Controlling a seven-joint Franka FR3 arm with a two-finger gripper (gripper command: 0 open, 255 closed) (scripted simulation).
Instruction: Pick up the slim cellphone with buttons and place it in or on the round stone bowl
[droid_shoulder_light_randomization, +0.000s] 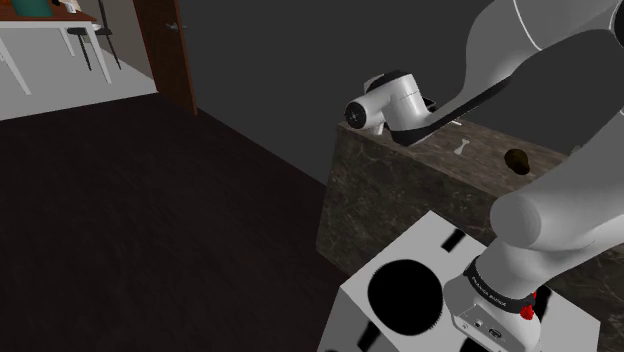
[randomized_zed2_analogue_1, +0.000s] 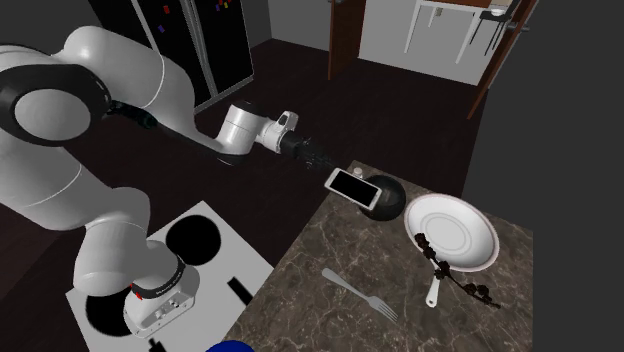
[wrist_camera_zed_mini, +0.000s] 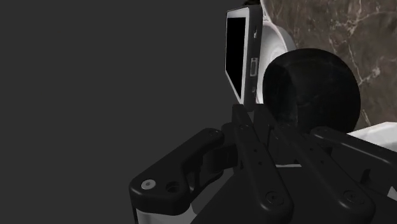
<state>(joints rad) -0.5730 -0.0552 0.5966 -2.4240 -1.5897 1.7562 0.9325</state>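
Note:
In the second exterior view my black gripper (randomized_zed2_analogue_1: 328, 168) is shut on a slim white cellphone (randomized_zed2_analogue_1: 352, 187) with a black screen, holding it by one end. The phone hangs tilted at the counter's edge, right beside a round dark bowl (randomized_zed2_analogue_1: 388, 197) and overlapping its near rim. In the wrist view the cellphone (wrist_camera_zed_mini: 243, 54) stands edge-on just past my gripper (wrist_camera_zed_mini: 248, 113), with side buttons showing. The dark bowl (wrist_camera_zed_mini: 312, 89) lies right behind it. The white hand (droid_shoulder_light_randomization: 385, 105) hides the fingers in the shoulder view.
A dark marble counter (randomized_zed2_analogue_1: 330, 320) carries a white plate (randomized_zed2_analogue_1: 455, 232) beside the bowl, a fork (randomized_zed2_analogue_1: 360, 294), a white spoon-like utensil (randomized_zed2_analogue_1: 432, 290) and a dark twig-like thing (randomized_zed2_analogue_1: 455, 278). The arm's stand (randomized_zed2_analogue_1: 215, 255) sits close to the counter.

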